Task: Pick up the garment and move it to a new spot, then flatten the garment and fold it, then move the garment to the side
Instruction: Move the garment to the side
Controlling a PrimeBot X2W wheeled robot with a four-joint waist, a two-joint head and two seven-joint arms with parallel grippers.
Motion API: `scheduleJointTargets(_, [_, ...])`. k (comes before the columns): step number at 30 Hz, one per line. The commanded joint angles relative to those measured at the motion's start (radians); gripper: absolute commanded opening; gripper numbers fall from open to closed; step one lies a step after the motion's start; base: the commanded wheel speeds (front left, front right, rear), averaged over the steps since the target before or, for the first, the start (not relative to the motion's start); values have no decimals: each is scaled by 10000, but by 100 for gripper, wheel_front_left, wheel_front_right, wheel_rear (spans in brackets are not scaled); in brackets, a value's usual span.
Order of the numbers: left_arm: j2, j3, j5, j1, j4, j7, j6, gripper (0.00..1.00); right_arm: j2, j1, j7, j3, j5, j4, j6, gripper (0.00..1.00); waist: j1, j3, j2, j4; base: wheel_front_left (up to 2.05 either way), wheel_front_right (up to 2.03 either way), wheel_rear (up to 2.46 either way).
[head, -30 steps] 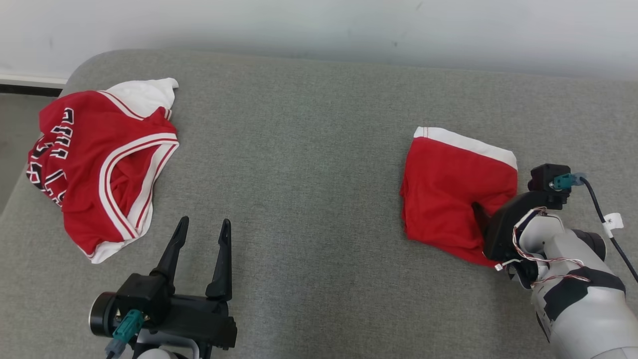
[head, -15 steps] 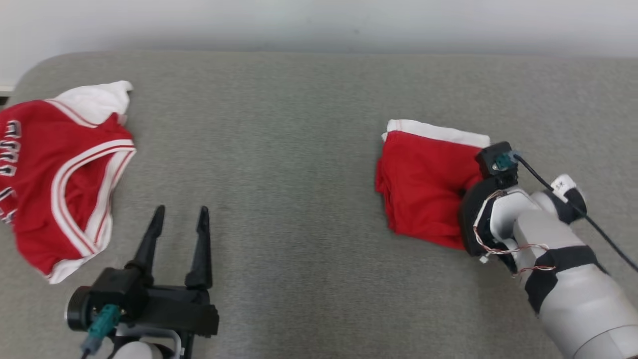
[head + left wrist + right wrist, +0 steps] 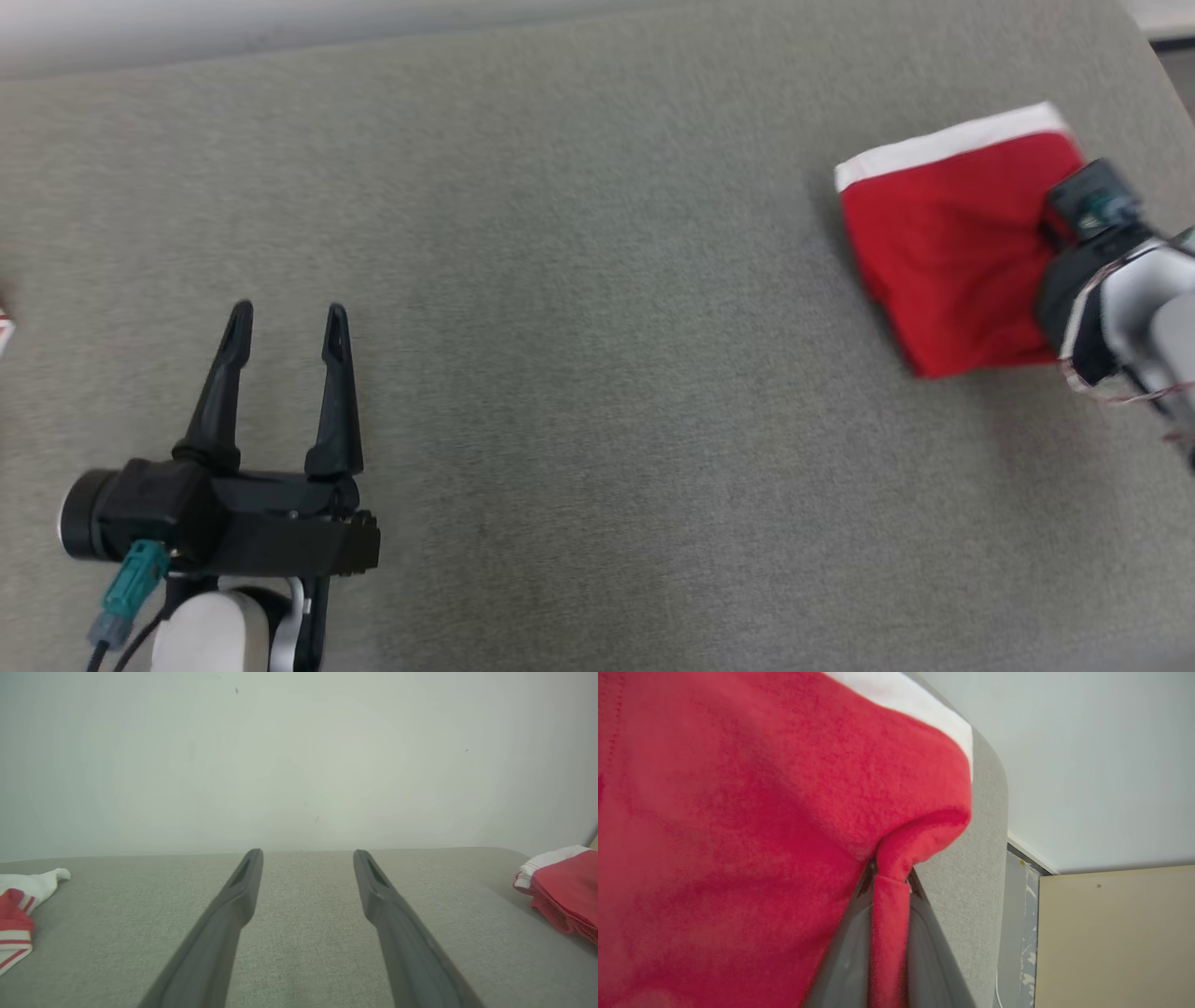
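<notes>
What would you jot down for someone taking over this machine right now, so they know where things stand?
Left end effector: open, empty, above the grey surface.
Right end effector: shut on an edge of the folded red garment, which is at the surface's right end.
Another red-and-white garment lies far left.
Done: the fold.
Left: set it at the side, then release.

Grey cushion (image 3: 597, 280) w/ red-white jersey (image 3: 16, 919) far left; white wall (image 3: 299, 765) behind.
</notes>
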Motion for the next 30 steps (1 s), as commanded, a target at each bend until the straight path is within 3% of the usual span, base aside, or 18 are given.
scheduleJointTargets(1, [56,3,87,-170,-112,-5,-74,100,-106,-177,-193,26,82,-94,-32,0,0,814,-1,-759,0,0,0])
scheduleJointTargets(8, [140,-199,303,-476,-506,-5,-229,100,-834,-632,-1521,40,62,-278,-32,0,0,1298,-1,-1091,0,0,0])
scheduleJointTargets(13, [128,-234,301,-597,-543,-5,-291,100,-731,-797,-1871,95,-343,-296,-32,0,0,1348,-1,-1214,0,0,0])
scheduleJointTargets(23, [105,-287,243,-516,-449,-5,-351,100,-413,-737,-1948,-1148,-2002,335,-32,0,0,1050,-1,-1081,0,0,0])
scheduleJointTargets(24, [98,-288,226,-475,-432,-5,-352,100,-409,-647,-1981,-1290,-2148,354,-32,4,0,1006,-1,-1044,0,0,0])
scheduleJointTargets(25, [89,-299,213,-436,-412,-5,-354,100,-377,-558,-2009,-1431,-2279,386,-32,31,0,957,-1,-1001,0,0,0])
scheduleJointTargets(26, [81,-304,203,-390,-405,-5,-355,100,-315,-475,-2024,-1583,-2389,392,-32,75,0,911,-1,-971,0,0,0])
scheduleJointTargets(27, [70,-325,189,-340,-386,-5,-353,100,-265,-381,-1981,-1786,-2460,453,-32,100,0,846,-1,-936,0,0,0])
scheduleJointTargets(30, [59,-328,137,-249,-305,-7,-366,100,-114,-81,-1808,-2303,-2737,586,-32,100,0,647,-1,-848,0,0,0])
